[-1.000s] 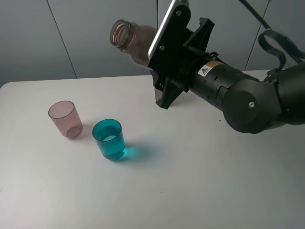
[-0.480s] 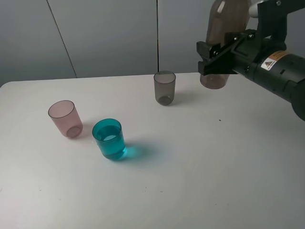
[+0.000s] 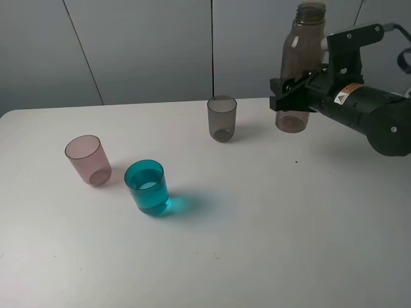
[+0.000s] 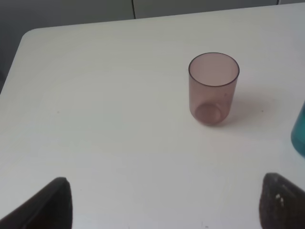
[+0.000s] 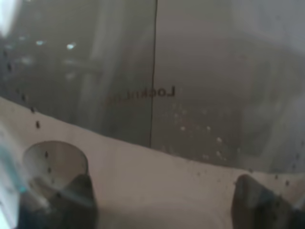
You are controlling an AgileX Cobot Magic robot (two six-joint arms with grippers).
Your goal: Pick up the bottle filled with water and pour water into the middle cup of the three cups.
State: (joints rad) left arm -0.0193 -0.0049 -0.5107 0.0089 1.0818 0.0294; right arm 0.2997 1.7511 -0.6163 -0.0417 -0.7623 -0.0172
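The smoky brown-grey bottle (image 3: 300,48) is held upright over the table's back right, its base still above the tabletop. My right gripper (image 3: 293,88) is shut on its lower body. In the right wrist view the bottle (image 5: 157,71) fills the frame, speckled with droplets, between the fingertips (image 5: 71,200). The teal middle cup (image 3: 148,187) holds water and stands front left, far from the bottle. The pink cup (image 3: 88,160) is to its left, the smoky grey cup (image 3: 222,118) behind and to its right. My left gripper (image 4: 169,212) is open and empty, near the pink cup (image 4: 213,88).
The white table (image 3: 270,224) ends at a grey panelled wall behind. The teal cup's edge (image 4: 300,129) shows in the left wrist view. The table's far edge and rounded corner (image 4: 33,36) show there too.
The bottle went from tilted, mouth to the left, above the table's middle to upright. My right arm carried it right and back, then lowered it. The cups have not moved.
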